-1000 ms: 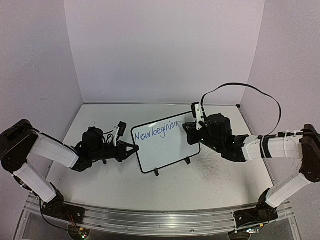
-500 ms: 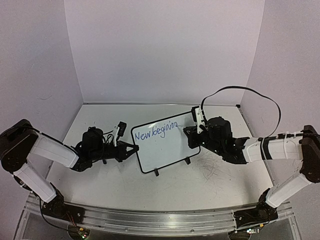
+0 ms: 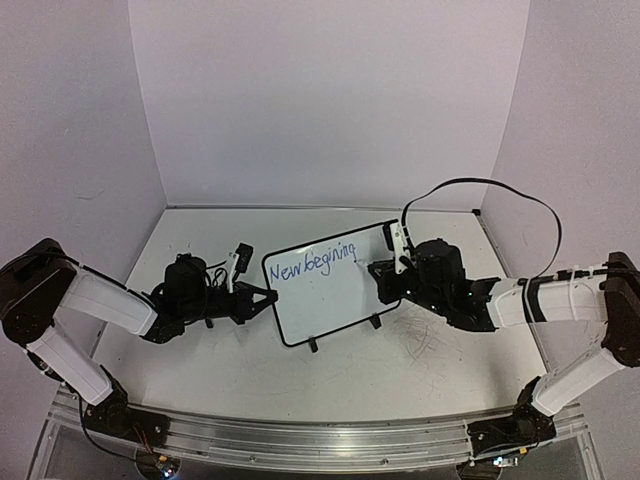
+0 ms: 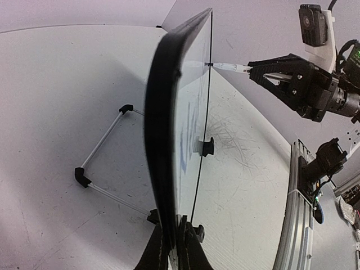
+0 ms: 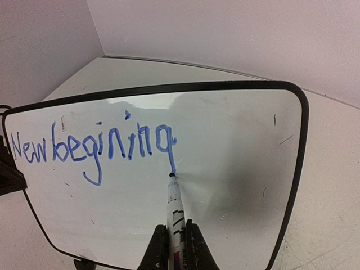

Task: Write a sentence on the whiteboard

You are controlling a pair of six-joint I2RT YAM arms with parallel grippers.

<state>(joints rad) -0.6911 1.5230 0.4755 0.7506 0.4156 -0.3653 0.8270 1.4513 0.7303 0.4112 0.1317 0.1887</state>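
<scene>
Whiteboard: mid-surface, between the two arms, propped near upright on a wire stand and black feet.

Sentence: blue, one line, climbing toward the far right. Reads "New begining", one n, as written. Right half of the board is blank but for a few small dark flecks.

Marker: tip touching the board at the bottom of the last g's tail. White barrel with dark bands. No brand legible.

Right end effector: fingers clamped on the marker barrel.

Left end effector: fingers clamped on the board's left frame edge, bracing it.

Surface: white, with grey scribbles to the right of the board. These are not part of the sentence.

Step in hand, as I judge it: closing the g, the sentence nearly done.

To do it well:
- Finish the tail with light pressure, since the board stands only on its stand and a hard push could rock it against the left grip.
- Lift the tip fully clear before moving away.
</scene>
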